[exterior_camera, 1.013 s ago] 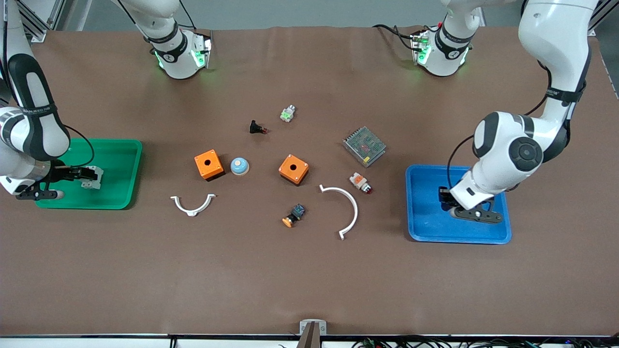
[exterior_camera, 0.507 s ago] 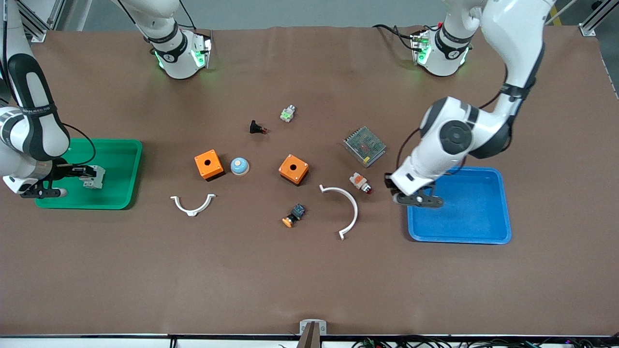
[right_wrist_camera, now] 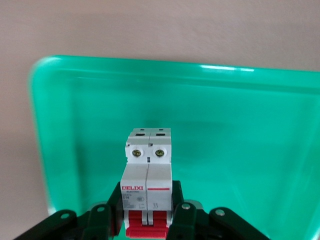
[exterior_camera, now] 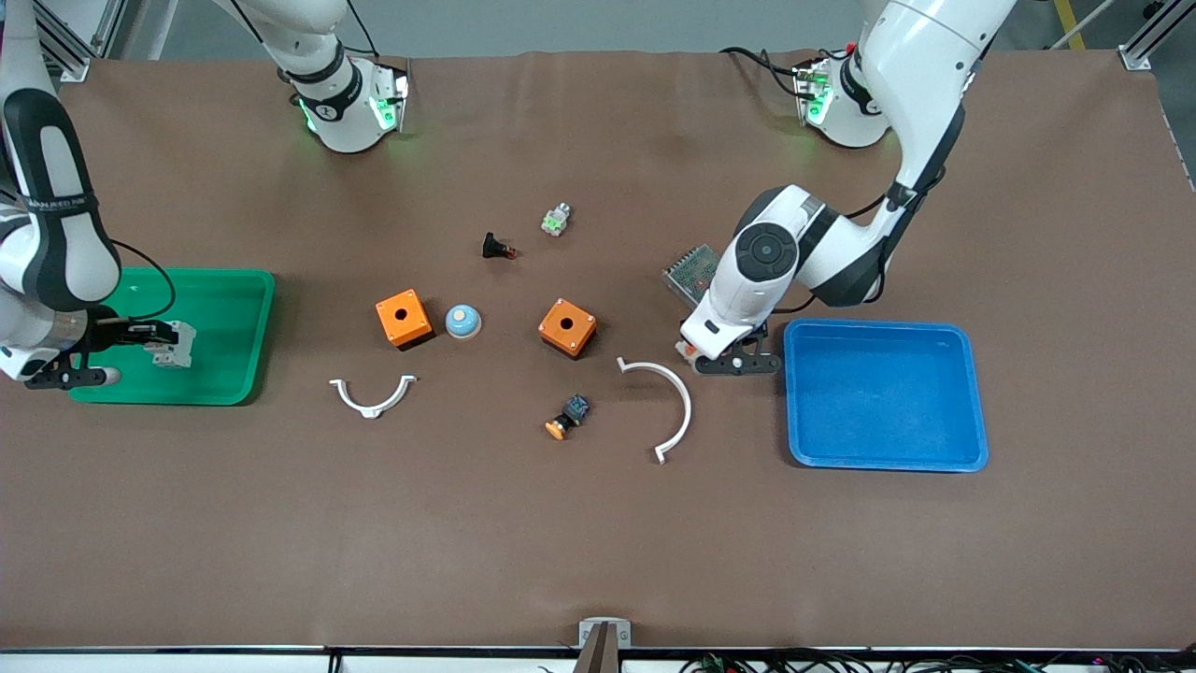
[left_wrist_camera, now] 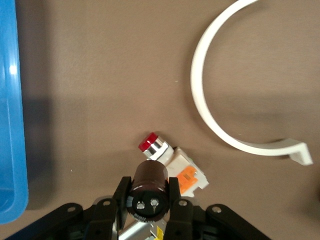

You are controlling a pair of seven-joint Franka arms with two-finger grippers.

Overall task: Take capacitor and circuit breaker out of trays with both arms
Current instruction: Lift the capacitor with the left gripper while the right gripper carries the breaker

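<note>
My left gripper is shut on the capacitor, a dark stubby cylinder, and holds it over the brown table just beside the blue tray. Right below it lies a white-orange part with a red tip. The blue tray holds nothing. My right gripper is shut on the breaker, a light-grey block with red levers between the fingers. It holds the breaker over the green tray, above bare tray floor.
Two orange boxes, a blue dome, two white arcs, a black-blue part with orange cap, a black button, a green-white part and a mesh-covered metal unit lie mid-table.
My left arm has carried the capacitor from over the blue tray to over the white-orange part beside it. My right gripper has closed on the breaker over the green tray.
</note>
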